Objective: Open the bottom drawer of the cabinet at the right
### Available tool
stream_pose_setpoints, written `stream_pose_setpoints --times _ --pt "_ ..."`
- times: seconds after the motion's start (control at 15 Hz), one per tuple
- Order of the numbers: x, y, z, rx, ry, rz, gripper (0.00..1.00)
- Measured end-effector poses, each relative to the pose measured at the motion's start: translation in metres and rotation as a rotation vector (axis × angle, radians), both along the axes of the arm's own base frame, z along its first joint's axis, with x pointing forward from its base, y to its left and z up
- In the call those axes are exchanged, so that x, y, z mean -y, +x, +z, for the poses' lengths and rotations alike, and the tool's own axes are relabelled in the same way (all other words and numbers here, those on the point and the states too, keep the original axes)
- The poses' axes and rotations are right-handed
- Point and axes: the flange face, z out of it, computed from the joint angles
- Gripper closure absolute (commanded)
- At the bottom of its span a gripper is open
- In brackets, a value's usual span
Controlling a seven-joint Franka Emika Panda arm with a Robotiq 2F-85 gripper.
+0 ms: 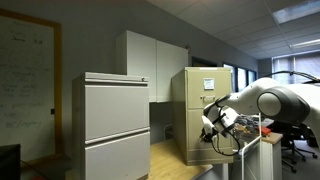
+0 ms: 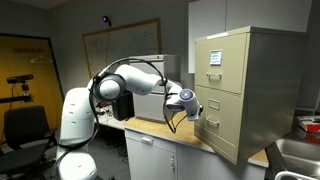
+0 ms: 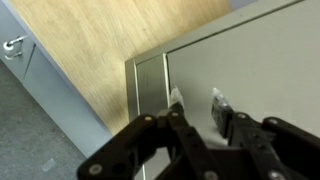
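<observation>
The tall beige-tan filing cabinet [image 1: 197, 108] stands on a wooden counter and shows in both exterior views [image 2: 250, 85]. Its bottom drawer front [image 2: 226, 128] looks closed. My gripper [image 2: 197, 113] is right in front of that bottom drawer, near its left edge, and also shows in an exterior view [image 1: 212, 126]. In the wrist view the gripper [image 3: 197, 98] is partly closed, its two fingertips apart and close to the flat beige drawer front [image 3: 260, 60]. Nothing shows between the fingers. The drawer's handle shows in an exterior view.
The wooden counter [image 3: 90, 50] runs along the cabinet's base, with white lower cupboards [image 2: 160, 160] under it. A wider light-grey two-drawer cabinet [image 1: 115, 125] stands nearer the camera. White wall cupboards [image 1: 150, 60] hang behind. A whiteboard [image 2: 120, 45] and an office chair [image 2: 25, 125] are off to the side.
</observation>
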Motion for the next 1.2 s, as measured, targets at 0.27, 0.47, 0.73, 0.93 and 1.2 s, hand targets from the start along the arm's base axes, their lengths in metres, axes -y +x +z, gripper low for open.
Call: stream_pose_setpoints --times 0.27,0.47,0.73,0.93,1.2 --pt "-0.026 0.012 -0.005 -0.029 0.143 -0.091 0.51" --pt "-0.031 0.007 -0.008 -0.093 0.261 0.049 0.26" --pt "-0.022 -0.027 0.002 -0.191 0.415 0.238 0.15" --pt "-0.020 -0.059 0.016 -0.280 0.523 0.381 0.00" --pt "-0.008 -0.087 0.036 -0.412 0.544 0.423 0.00"
